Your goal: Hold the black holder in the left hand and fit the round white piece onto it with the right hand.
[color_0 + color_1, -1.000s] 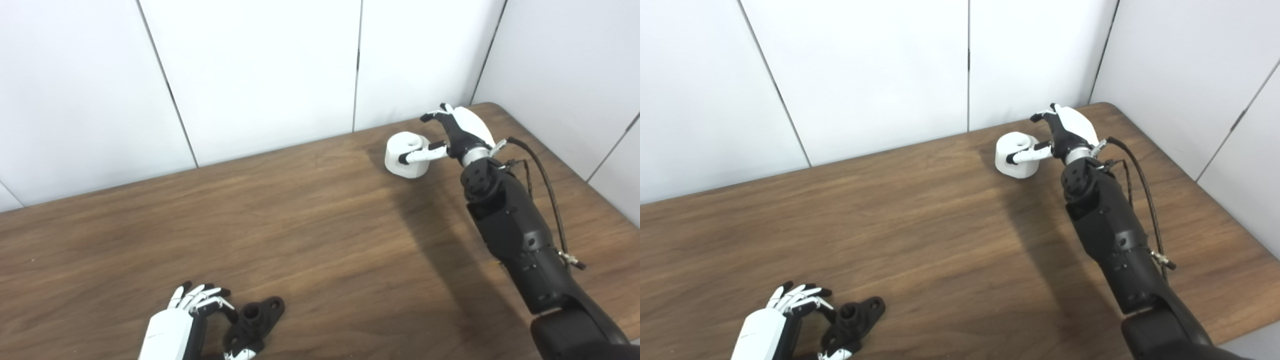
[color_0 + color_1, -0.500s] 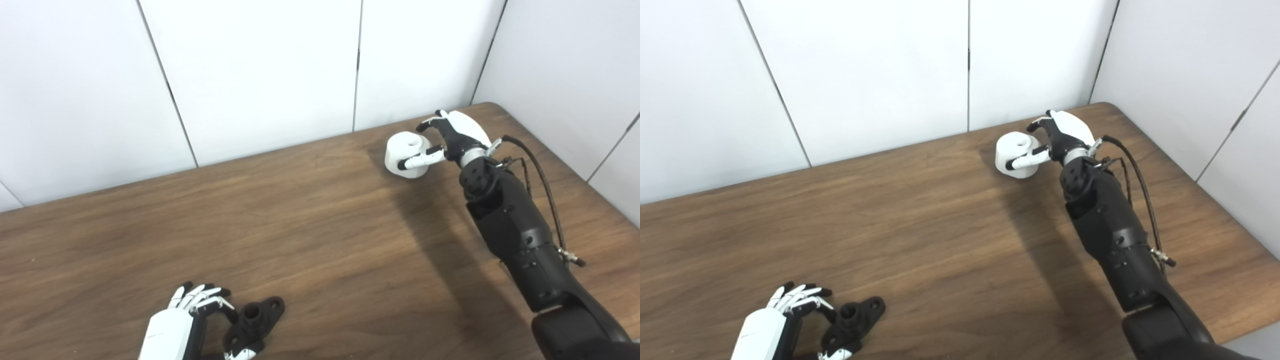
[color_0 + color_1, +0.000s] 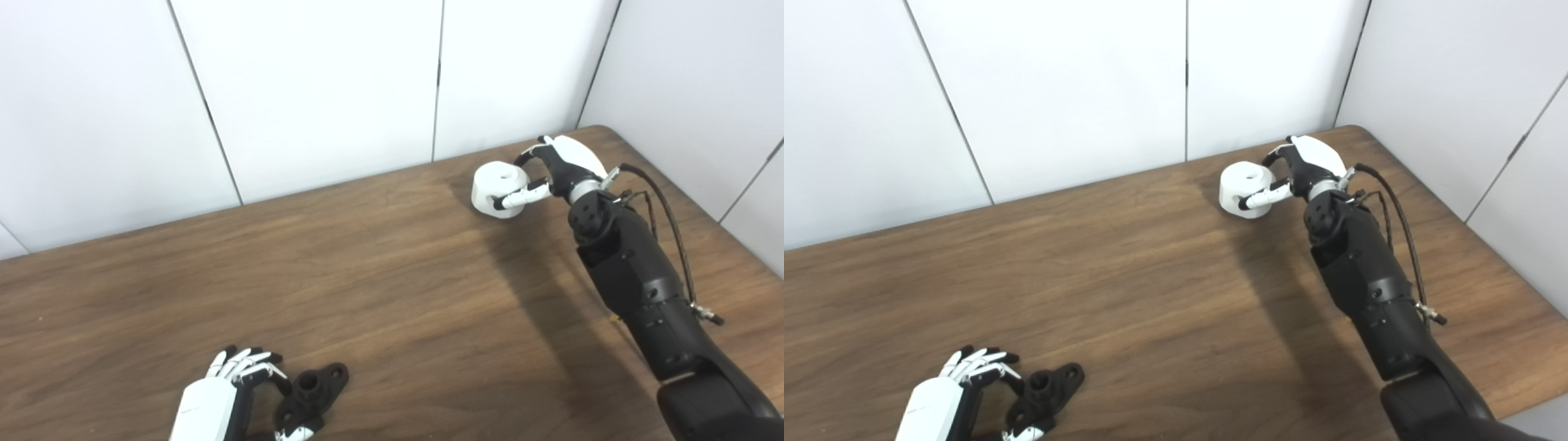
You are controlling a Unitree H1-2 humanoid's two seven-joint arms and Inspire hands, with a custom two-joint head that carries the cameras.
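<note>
**Right hand closes in on the white piece, left hand parked at the holder**

Since a second ago the right hand (image 3: pixel 554 168) has curled in around the round white piece (image 3: pixel 499 184): back then the thumb lay across the front with the fingers well above, now fingers hook over the far rim and the thumb presses the near side, so it's pinching the piece between them. That piece sits at the far right of the wooden table (image 3: pixel 380 275), near the wall corner, and seems tipped a bit, its top hole facing up and toward the camera. Can't tell if it's actually off the surface.

Down at the near edge, nothing changed. The left hand (image 3: pixel 952 392) has its fingers (image 3: pixel 980 361) curled loosely, tips just at the near-left side of the black holder (image 3: pixel 1047 389). A thumb tip shows under the holder's near end, but I can't tell whether the hand truly grips it. Holder lies flat on the table, one round socket and a hole in its far lug visible. The two parts are well apart, opposite corners basically.
</note>
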